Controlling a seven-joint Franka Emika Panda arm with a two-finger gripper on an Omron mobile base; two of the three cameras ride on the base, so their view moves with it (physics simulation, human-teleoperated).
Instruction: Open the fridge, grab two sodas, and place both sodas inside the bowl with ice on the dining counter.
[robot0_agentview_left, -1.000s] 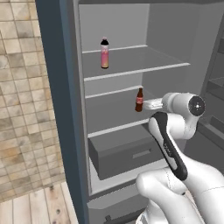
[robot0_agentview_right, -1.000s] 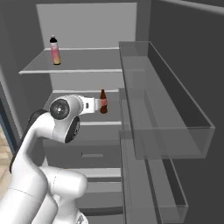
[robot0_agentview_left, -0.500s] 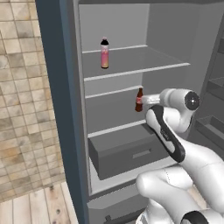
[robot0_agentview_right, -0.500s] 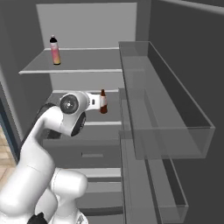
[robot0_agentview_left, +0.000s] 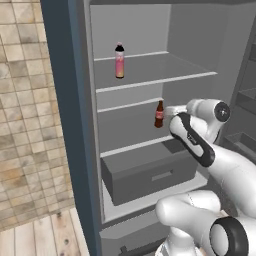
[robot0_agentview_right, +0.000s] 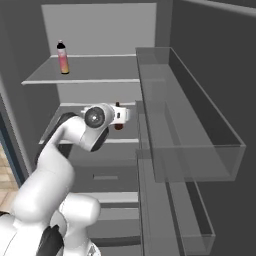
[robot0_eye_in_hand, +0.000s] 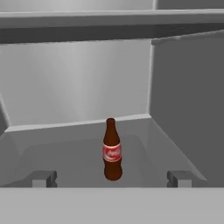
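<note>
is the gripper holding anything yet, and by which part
Nothing is held. The gripper is open inside the fridge, its fingertips apart from the upright cola bottle ahead of them.

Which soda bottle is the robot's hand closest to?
The dark-brown cola bottle with the red label, alone on the middle shelf. The pink bottle stands a shelf higher.

A pink-orange bottle (robot0_agentview_left: 119, 61) is carried upright near the left front edge of the fridge's upper shelf (robot0_agentview_left: 165, 75). A cola bottle (robot0_agentview_left: 159, 114) is borne upright, mid-shelf, by the middle shelf (robot0_agentview_left: 125, 120).
</note>
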